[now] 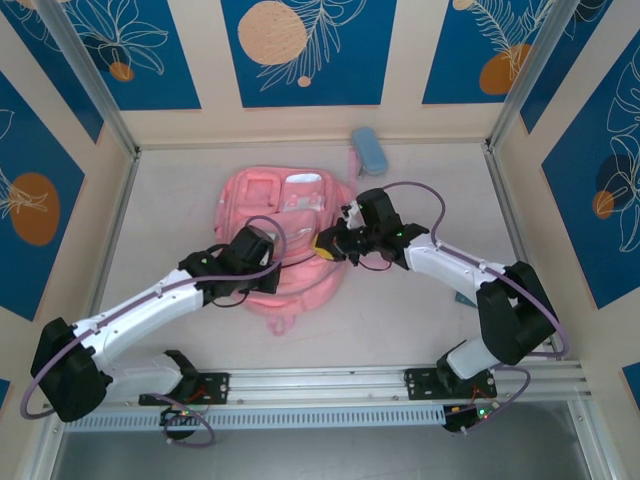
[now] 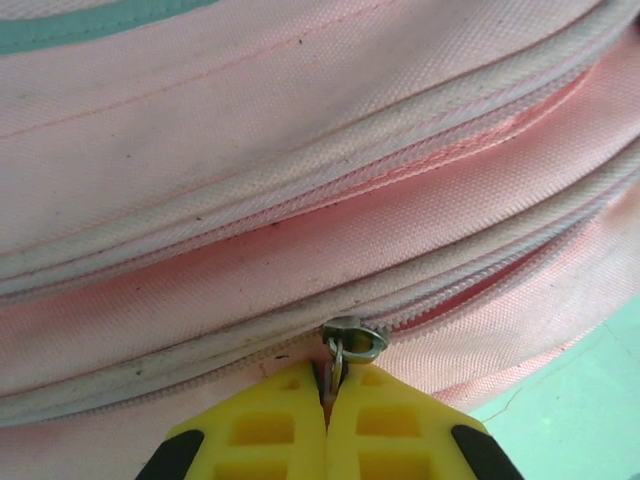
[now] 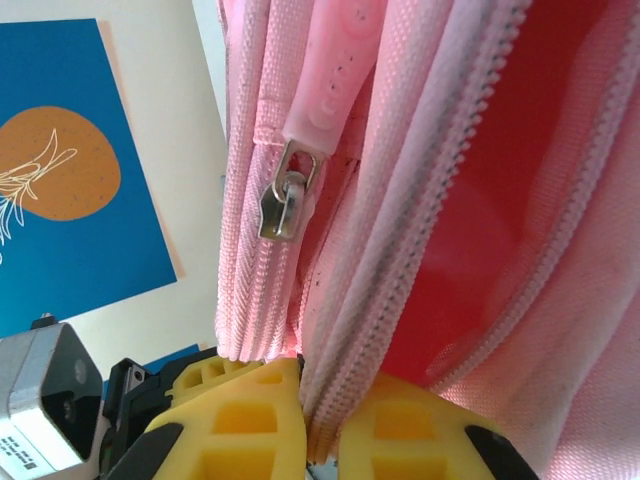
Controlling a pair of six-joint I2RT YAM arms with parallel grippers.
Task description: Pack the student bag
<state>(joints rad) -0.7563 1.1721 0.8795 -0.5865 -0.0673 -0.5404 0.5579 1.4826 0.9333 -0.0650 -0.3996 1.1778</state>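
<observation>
The student bag (image 1: 285, 225), a big pink backpack, lies flat in the middle of the table. My left gripper (image 1: 278, 262) is at its lower left side. In the left wrist view that gripper (image 2: 327, 395) is shut on the small metal pull ring hanging from a zipper slider (image 2: 355, 338); the zipper gapes to the right of the slider. My right gripper (image 1: 326, 246) is at the bag's right edge. In the right wrist view it (image 3: 320, 400) is shut on a fold of the bag's zipper edge (image 3: 400, 250), beside a second slider (image 3: 285, 205) with a pink rubber tab.
A light-blue pencil case (image 1: 368, 150) lies at the back of the table, behind the bag. Something pale blue (image 1: 465, 297) shows under the right forearm. Walls close in the table on three sides, and a metal rail (image 1: 320, 385) runs along the near edge.
</observation>
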